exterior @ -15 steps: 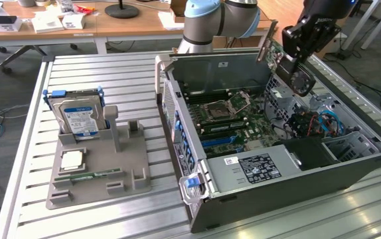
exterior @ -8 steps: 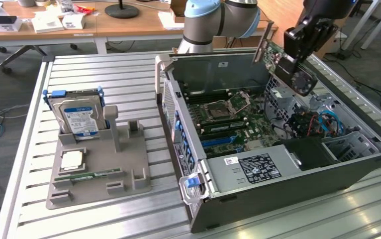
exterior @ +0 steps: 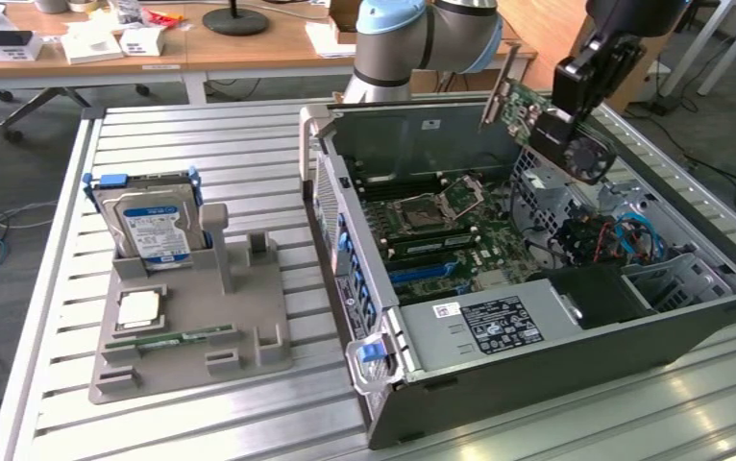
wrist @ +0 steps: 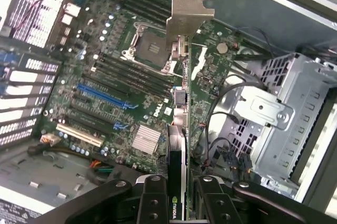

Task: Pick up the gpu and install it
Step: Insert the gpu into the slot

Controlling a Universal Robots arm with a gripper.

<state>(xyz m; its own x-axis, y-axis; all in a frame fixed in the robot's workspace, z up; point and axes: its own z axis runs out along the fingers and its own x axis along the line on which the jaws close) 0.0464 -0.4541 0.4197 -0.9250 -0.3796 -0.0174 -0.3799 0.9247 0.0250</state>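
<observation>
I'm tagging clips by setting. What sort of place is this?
Probably a robotics lab or workshop: a robot arm holds a gpu above an open computer case on a slatted metal table, with office desks behind.

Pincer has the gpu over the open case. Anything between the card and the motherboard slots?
Nothing visible does. The gpu hangs in the pincer above the motherboard, with open air down to the blue slots. Cables lie aside by the drive cage.

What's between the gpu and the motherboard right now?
Nothing, just air. The exterior view shows the gpu held above the open case; in the wrist view the motherboard lies unobstructed beyond the card's edge.
</observation>
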